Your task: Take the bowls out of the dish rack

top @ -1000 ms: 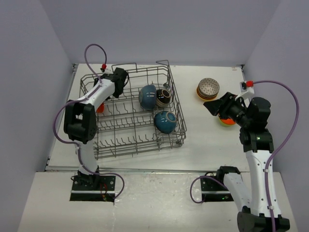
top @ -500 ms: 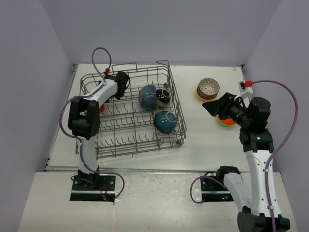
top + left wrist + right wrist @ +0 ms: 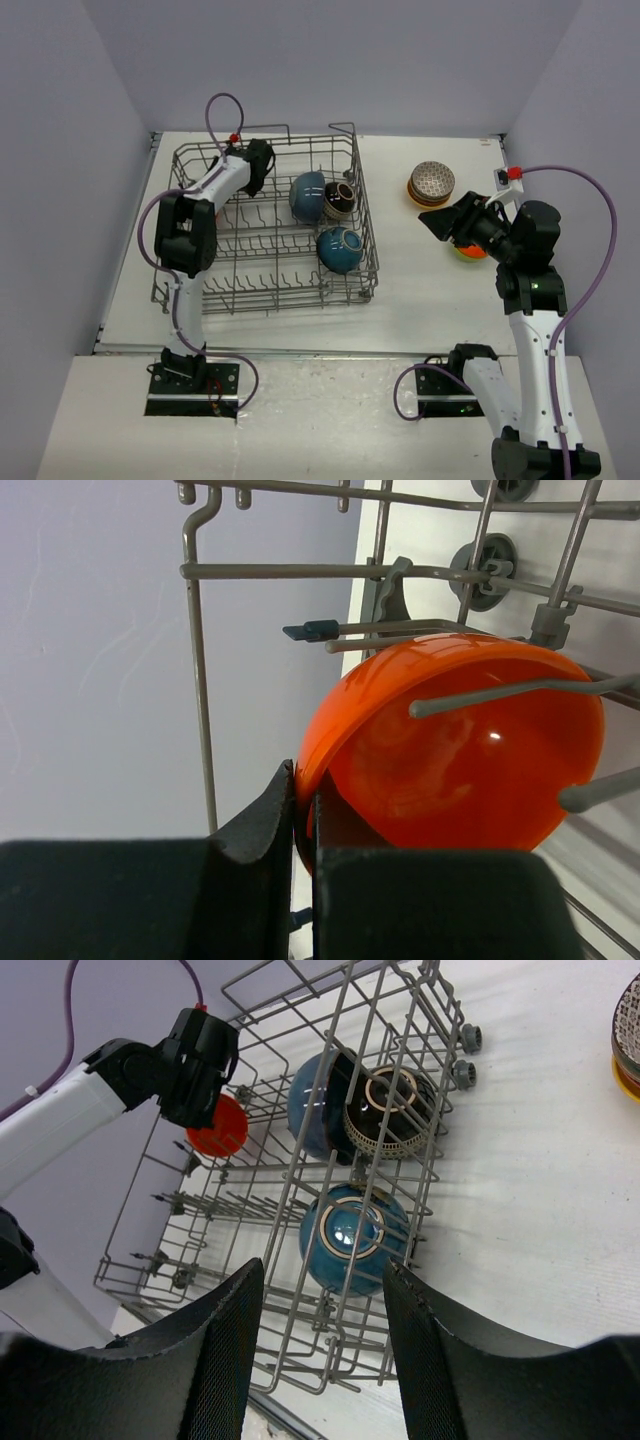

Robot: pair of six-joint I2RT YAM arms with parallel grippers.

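Left fingers (image 3: pixel 262 825) clamped on rim of orange bowl (image 3: pixel 470 760), which sits in far-left part of dish rack (image 3: pixel 270 571). Tines (image 3: pixel 520 688) cross its mouth, so lift straight up and slowly, or the rack probably drags along. Right fingers (image 3: pixel 225 1360) apart, empty, above desk (image 3: pixel 430 270).

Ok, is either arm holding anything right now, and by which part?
The left jaws are shut on the orange bowl, pinching its rim, inside the dish rack. The right jaws are open, holding nothing.
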